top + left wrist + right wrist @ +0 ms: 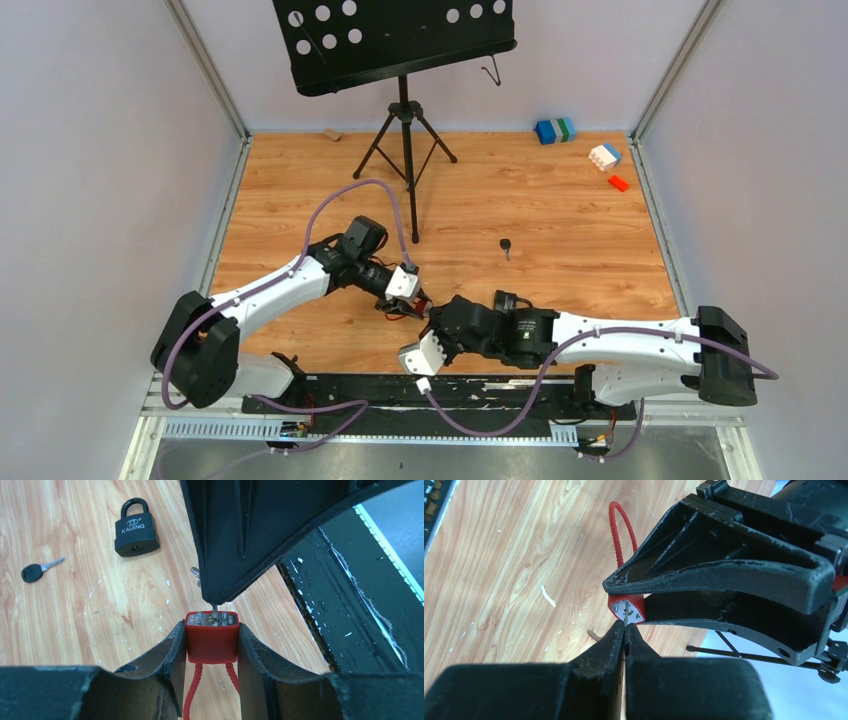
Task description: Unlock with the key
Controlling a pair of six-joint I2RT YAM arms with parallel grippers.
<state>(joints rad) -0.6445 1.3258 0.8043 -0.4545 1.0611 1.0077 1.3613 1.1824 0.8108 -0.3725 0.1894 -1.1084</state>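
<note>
Near the front edge of the tabletop (560,220), where the two arms meet, I see the left end effector (212,639) clamped on the red lock (212,650), one finger pressed against each side of its body. The lock is held off the wood, its keyway face turned toward the right end effector, and its red cable (621,525) loops back between the fingers. The right end effector (625,625) has its fingers squeezed together on the key (215,611); only a short piece of metal blade shows between the fingertips and the lock face, and it sits in the keyway. I cannot tell how deep it goes, nor whether it is turned.

Farther out on the wood a black padlock (136,530) lies flat with its shackle closed, and a second key (32,572) with a black head lies to one side of it, well apart from both end effectors. At the far edge stand a music stand (400,40), a blue and green block (555,130), a white block (604,156) and a small red one (618,183)
</note>
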